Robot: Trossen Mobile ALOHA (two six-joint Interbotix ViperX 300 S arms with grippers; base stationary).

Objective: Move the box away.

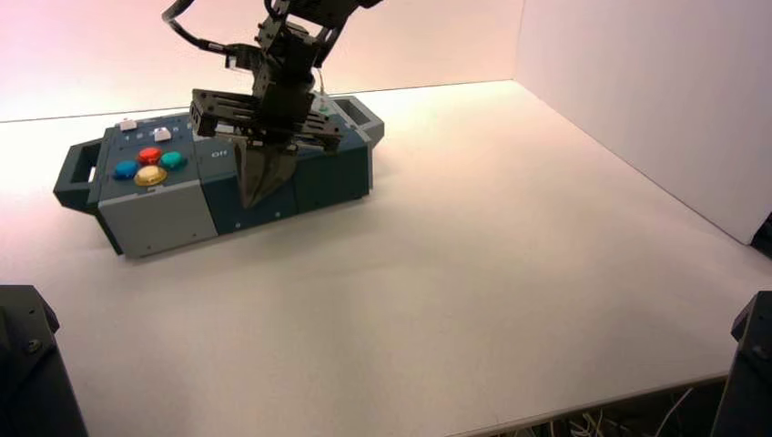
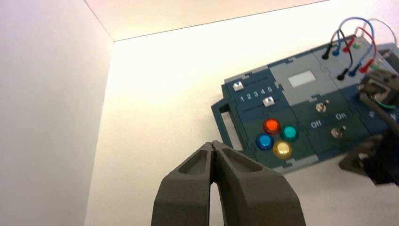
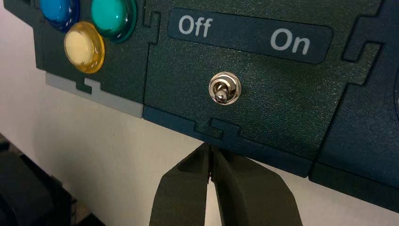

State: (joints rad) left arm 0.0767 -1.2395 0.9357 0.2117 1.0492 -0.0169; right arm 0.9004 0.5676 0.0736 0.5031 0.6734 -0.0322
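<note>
The box (image 1: 164, 214) lies long and dark teal and grey at the back left of the white table, with a handle (image 1: 77, 173) at its left end. Its top shows red (image 1: 149, 155), blue (image 1: 126, 168), yellow (image 1: 150, 176) and green (image 1: 173, 160) buttons. My right gripper (image 1: 258, 196) hangs shut against the middle of the box's front face. In the right wrist view its tips (image 3: 209, 146) meet the box's lower front edge (image 3: 263, 150), below a toggle switch (image 3: 224, 88) labelled Off and On. My left gripper (image 2: 214, 143) is shut, held high and off to the box's left.
Coloured wires (image 2: 353, 42) loop over the box's right end. A white wall (image 1: 637, 91) closes the table's right side. The table's front edge (image 1: 592, 401) runs near the two dark arm bases (image 1: 32, 364) (image 1: 751, 364).
</note>
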